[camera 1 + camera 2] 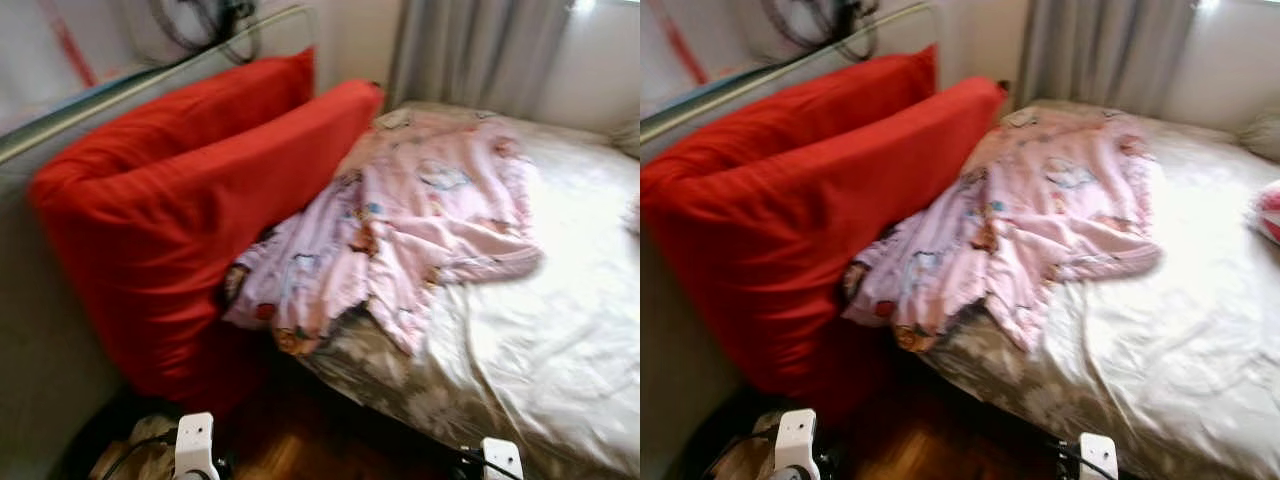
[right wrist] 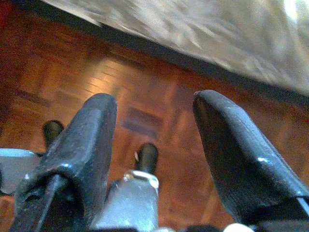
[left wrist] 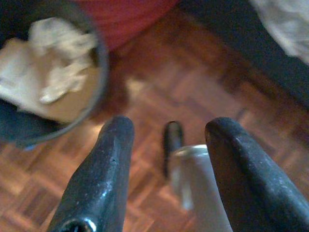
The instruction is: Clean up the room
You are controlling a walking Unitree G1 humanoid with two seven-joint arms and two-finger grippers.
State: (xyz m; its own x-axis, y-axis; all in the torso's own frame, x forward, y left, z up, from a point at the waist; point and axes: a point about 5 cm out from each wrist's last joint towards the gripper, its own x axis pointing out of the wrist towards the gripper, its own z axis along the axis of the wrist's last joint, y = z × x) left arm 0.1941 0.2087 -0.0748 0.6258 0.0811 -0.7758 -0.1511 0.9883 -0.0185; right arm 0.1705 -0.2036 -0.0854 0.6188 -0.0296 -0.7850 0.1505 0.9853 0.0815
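Left arm hangs low; left gripper (image 3: 166, 159) points down at the parquet floor (image 3: 203, 77), fingers (image 3: 104, 169) spread apart, nothing between them. Just beside it, a dark round waste bin (image 3: 99, 58) holds crumpled paper (image 3: 63, 63); the bin stands at the foot of the red cushion. A white robot foot with a black tip shows on the floor beyond the fingers.

Head views, blurred: one large red cushion (image 1: 190, 190), folded double, stands on edge, leaning against the grey wall and a metal rail (image 1: 150, 75), along the left side of the bed (image 1: 560, 330). A pink printed blanket (image 1: 410, 230) lies rumpled across the bed's left half, touching the cushion, one corner draping over the mattress edge. A pale creased sheet covers the rest. Grey curtains (image 1: 470, 50) hang behind the bed.

Right arm also hangs low; right gripper (image 2: 154, 145) aims at the floor near the bed's edge, fingers wide apart and empty.
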